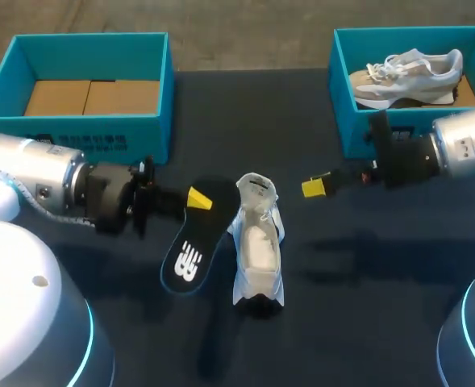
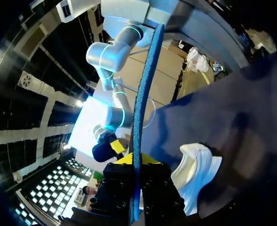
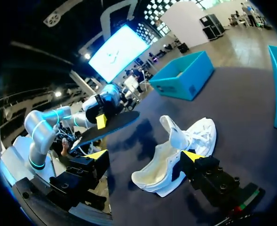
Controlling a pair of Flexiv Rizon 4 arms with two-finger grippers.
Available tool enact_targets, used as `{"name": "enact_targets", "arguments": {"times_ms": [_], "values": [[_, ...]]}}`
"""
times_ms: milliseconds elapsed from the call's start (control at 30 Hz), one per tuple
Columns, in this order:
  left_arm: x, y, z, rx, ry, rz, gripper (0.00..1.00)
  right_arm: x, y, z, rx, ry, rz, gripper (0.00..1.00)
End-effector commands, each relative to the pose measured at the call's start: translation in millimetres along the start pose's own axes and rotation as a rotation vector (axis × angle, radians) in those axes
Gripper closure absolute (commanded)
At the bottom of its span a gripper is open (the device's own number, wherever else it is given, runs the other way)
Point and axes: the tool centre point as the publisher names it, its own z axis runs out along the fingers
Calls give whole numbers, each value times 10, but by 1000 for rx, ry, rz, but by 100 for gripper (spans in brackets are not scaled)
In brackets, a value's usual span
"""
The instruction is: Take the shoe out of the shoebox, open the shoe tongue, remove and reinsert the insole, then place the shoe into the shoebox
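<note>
A white shoe [image 1: 258, 242] lies on the dark table with its tongue pulled up and its inside bare. Just left of it, my left gripper [image 1: 197, 198] is shut on the toe end of a black insole [image 1: 190, 246] with a white logo, held out of the shoe. In the left wrist view the insole [image 2: 143, 89] runs edge-on between my left gripper's [image 2: 137, 165] fingers, with the shoe [image 2: 197, 174] beside it. My right gripper [image 1: 316, 187] hovers open to the right of the shoe. Its wrist view shows the shoe [image 3: 176, 155] just ahead of its spread fingers [image 3: 143, 157].
A blue shoebox [image 1: 155, 89] with a cardboard floor stands at the back left. A second blue box [image 1: 343, 89] at the back right holds a grey and white sneaker [image 1: 406, 71]. My right arm lies in front of that box.
</note>
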Motion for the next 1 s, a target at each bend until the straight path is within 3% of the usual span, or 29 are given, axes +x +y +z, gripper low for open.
{"name": "enact_targets", "arguments": {"times_ms": [33, 367, 600, 767, 867, 967, 1000], "values": [[50, -116, -46, 14, 78, 45, 100, 24, -22, -39, 1, -7, 0, 0], [50, -116, -46, 14, 78, 45, 100, 24, -22, -39, 1, -7, 0, 0], [144, -347, -7, 58, 30, -25, 100, 95, -201, -54, 131, 19, -352, 0], [188, -489, -33, 130, -10, -123, 100, 36, -391, -28, 207, -72, -492, 0], [222, -551, -10, 173, -32, -188, 100, -26, -513, -16, 232, -134, -509, 0], [242, -612, 25, 195, -33, -223, 100, -108, -637, 28, 325, -254, -485, 0], [243, -635, 36, 170, -12, -209, 100, -126, -679, 28, 346, -281, -471, 0]]}}
